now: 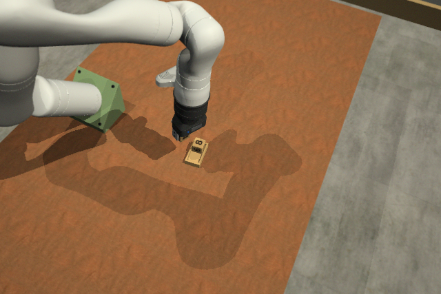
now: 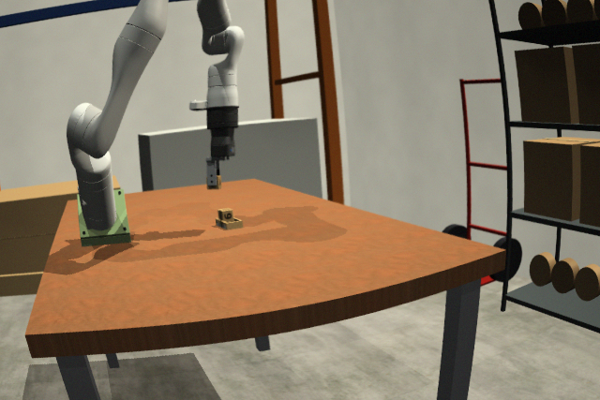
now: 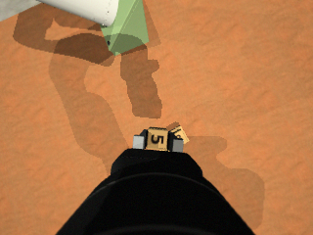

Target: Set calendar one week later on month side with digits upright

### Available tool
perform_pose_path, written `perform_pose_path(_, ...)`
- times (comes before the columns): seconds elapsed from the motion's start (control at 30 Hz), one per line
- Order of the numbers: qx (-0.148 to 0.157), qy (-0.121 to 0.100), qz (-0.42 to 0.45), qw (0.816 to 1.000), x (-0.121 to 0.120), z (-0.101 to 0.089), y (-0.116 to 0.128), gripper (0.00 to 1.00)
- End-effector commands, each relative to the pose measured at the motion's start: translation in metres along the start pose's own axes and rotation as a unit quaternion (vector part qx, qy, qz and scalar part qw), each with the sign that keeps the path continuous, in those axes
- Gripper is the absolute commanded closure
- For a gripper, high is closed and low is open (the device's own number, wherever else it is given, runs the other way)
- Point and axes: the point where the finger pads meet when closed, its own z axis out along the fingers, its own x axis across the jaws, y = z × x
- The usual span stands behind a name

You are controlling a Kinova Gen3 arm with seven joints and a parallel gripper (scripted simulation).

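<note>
— So where's the cube (image 3: 156, 139)?
— Pinched in the gripper (image 3: 157, 143), its 5 facing the wrist camera, above the table (image 2: 309, 259) just beside the tray (image 1: 195, 157).
— And the other?
— In the tray's far slot (image 1: 198, 145), 8 up.
— Advice?
— Turn the needed digit upright, then lower squarely into the free slot.

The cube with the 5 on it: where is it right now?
The cube is clamped in the gripper, in the air above the table, just base-side of the tray that holds the other cube.
</note>
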Motion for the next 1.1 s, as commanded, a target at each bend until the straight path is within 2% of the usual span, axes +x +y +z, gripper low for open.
perform_pose_path(0.0,-0.004,0.004,0.02,1.0,0.002,-0.003,0.0,0.43)
perform_pose_path(0.2,-0.004,0.009,0.136,0.991,0.006,-0.005,0.005,0.43)
perform_pose_path(0.47,-0.004,0.017,0.267,0.964,0.011,-0.009,0.012,0.43)
perform_pose_path(0.53,-0.004,0.017,0.267,0.964,0.011,-0.009,0.012,0.43)
perform_pose_path(0.9,-0.002,0.027,0.389,0.921,0.015,-0.013,0.022,0.43)
perform_pose_path(1.07,-0.001,0.029,0.418,0.908,0.016,-0.014,0.025,0.43)
